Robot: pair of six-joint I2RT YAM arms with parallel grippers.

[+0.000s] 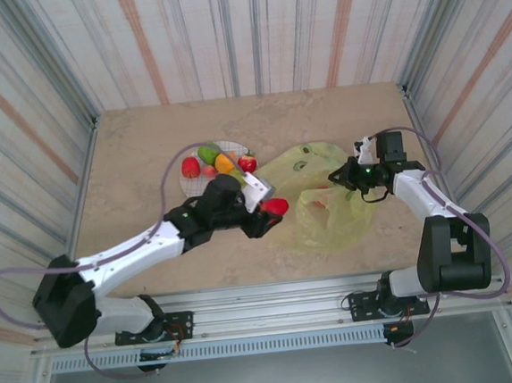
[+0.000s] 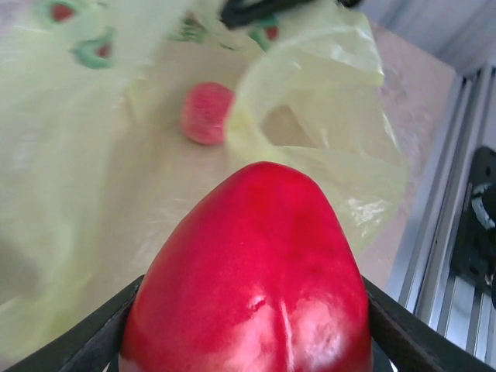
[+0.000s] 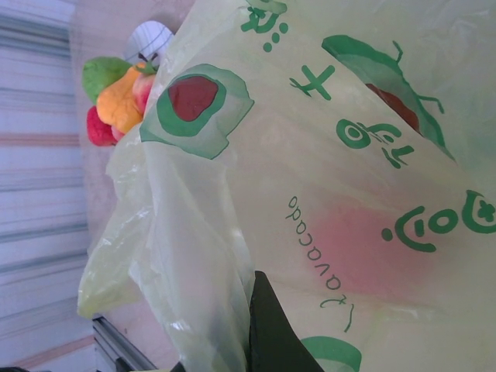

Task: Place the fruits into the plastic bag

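Currently, on the bench (image 1: 128, 167), the plastic bag (image 1: 335, 225) is being pinched at its far rim by the fully closed right gripper (image 1: 340, 177). Several fruits (image 1: 213, 159) are being left heaped on the plate (image 1: 232, 145) nearby. A red fruit (image 2: 256, 271) is being clasped by the half-spread left gripper (image 1: 274, 210) at the bag's near edge, facing a pink fruit (image 2: 207, 113) lying inside. Trouble is being risked. The mouth looks slack and folded, so a release here may land the fruit on the outer film and send it rolling. The thin film may also be dragged from the pinch if pushed.
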